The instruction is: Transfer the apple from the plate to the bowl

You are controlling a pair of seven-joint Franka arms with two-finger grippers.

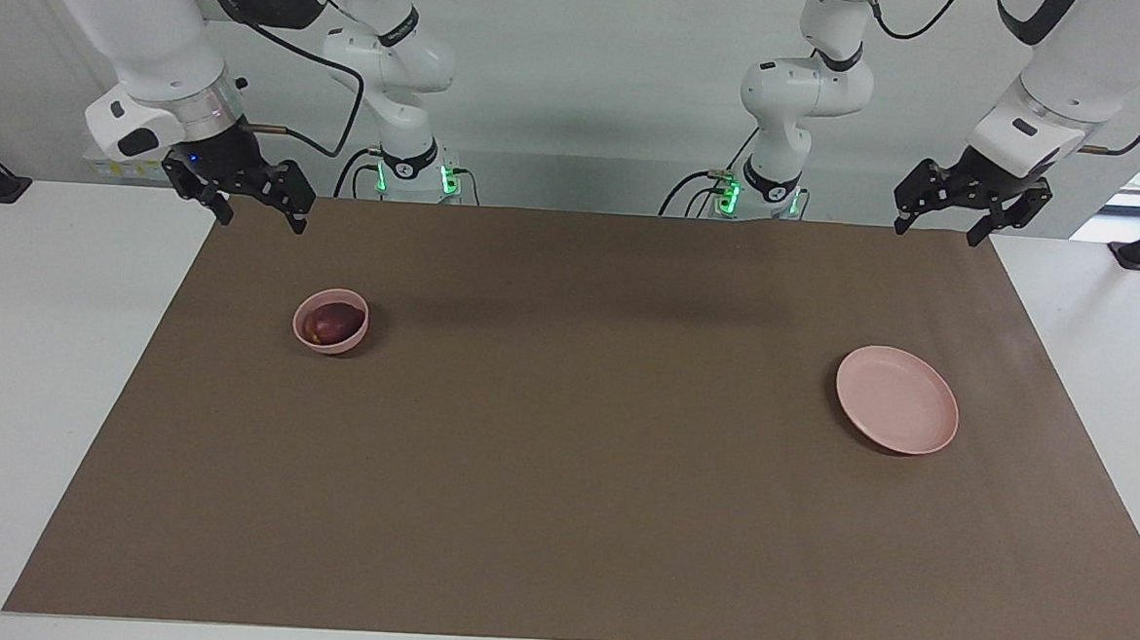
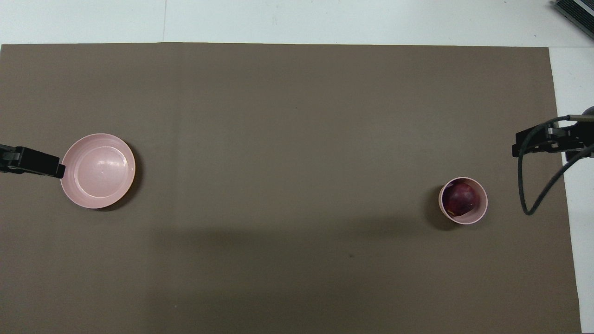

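We see the brown mat (image 1: 564,437) carrying the empty plate (image 1: 898,400) toward the left arm's end and the bowl (image 1: 331,321) toward the right arm's end, with the apple (image 1: 329,323) already lying inside the bowl. Both grippers hang raised with fingers spread and holding nothing, the right gripper (image 1: 256,208) over the mat's edge by the bowl, the left gripper (image 1: 939,222) over the mat's edge by the plate. We judge the task done, so the main risk is a careless right-arm move that knocks the light bowl and spills the apple.

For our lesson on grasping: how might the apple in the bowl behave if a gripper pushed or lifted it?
The apple looks round and smooth, so it would probably roll or slip if nudged. It nearly fills the small bowl, so a push may shift or tip the bowl.
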